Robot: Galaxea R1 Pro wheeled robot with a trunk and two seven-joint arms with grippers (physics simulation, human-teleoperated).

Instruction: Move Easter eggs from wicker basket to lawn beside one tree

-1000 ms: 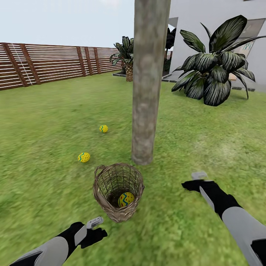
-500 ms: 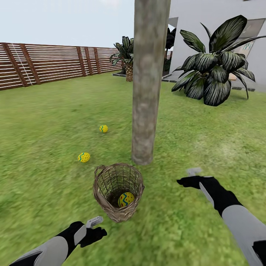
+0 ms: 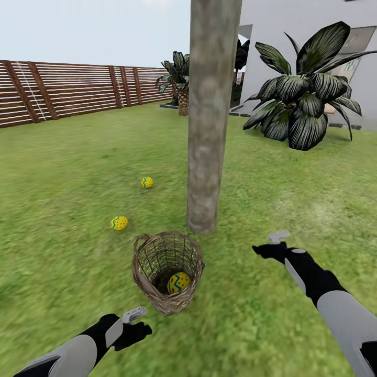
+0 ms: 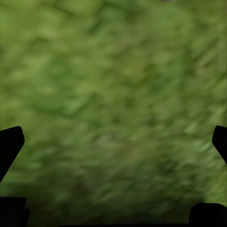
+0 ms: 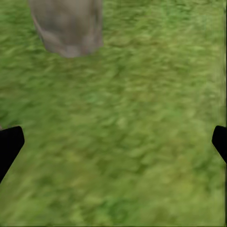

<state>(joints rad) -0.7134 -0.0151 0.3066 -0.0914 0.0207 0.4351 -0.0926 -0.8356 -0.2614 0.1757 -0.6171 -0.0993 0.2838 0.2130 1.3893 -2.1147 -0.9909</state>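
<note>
The wicker basket [image 3: 167, 271] stands on the lawn [image 3: 68, 173] just in front of the tree [image 3: 209, 115]. One Easter egg [image 3: 178, 283], yellow with a blue zigzag, lies inside it. Two more eggs rest on the grass left of the trunk, one near [image 3: 119, 223] and one farther [image 3: 147, 182]. My left gripper [image 3: 137, 322] hovers low, in front and left of the basket, open over bare grass [image 4: 113, 113]. My right gripper [image 3: 273, 244] hangs open to the right of the basket, empty. Its wrist view has the trunk base [image 5: 68, 26] ahead.
A brown slatted fence [image 3: 63, 91] runs along the far left. A broad-leaved plant [image 3: 306, 91] and the white house wall [image 3: 293, 31] stand at the back right. A smaller potted plant [image 3: 180, 84] is behind the trunk. Open grass lies on all sides.
My right gripper has risen and shifted a little left, toward the trunk. The left arm, basket and eggs have stayed put.
</note>
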